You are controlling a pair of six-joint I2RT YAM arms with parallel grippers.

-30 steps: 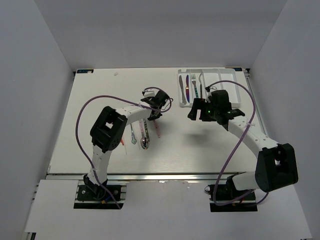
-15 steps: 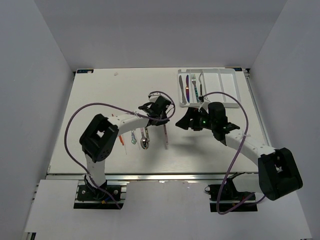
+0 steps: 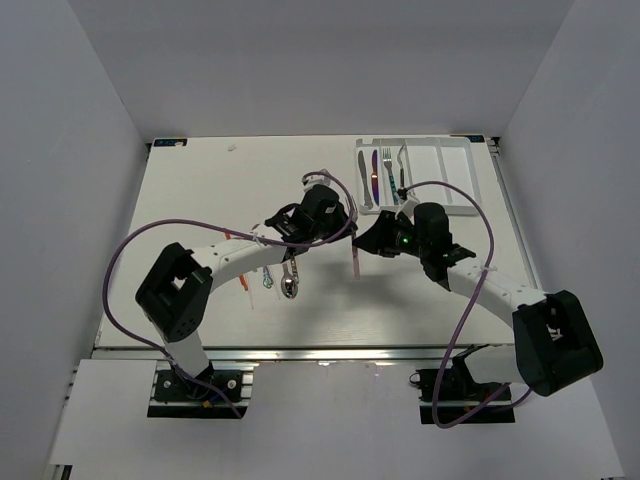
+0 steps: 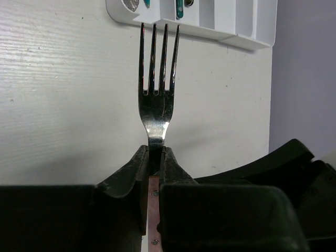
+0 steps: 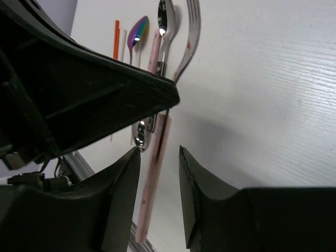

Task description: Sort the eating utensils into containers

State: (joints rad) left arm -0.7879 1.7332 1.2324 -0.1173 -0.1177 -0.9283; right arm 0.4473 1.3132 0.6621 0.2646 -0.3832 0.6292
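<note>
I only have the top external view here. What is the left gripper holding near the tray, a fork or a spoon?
Observer: A fork. The left wrist view shows four tines past the left gripper, shut on its neck.
Operator: Has the right gripper got it too?
Observer: Not yet. The right wrist view shows the right gripper open, the fork's pink handle in the gap between its fingers.
Operator: Where do the tines point?
Observer: Toward the white tray.
</note>
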